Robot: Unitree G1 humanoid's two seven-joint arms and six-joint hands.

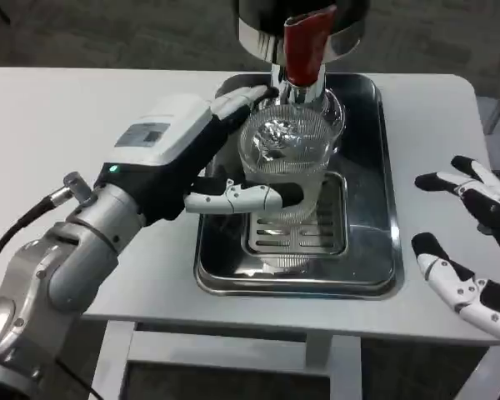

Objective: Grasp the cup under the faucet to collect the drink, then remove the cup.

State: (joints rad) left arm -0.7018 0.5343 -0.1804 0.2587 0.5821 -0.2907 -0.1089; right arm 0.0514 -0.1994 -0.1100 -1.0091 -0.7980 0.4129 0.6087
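Releasing the clear cup from its side, the left hand opens its fingers round the wall; head view places the cup under the faucet, above the drip tray on the white bench. Right hand hovers apart, fingers spread, holding nothing. Risk: a tilt during removal would spill; a loose grip on smooth plastic could let it slip.

Clear cup, red faucet handle, probably.
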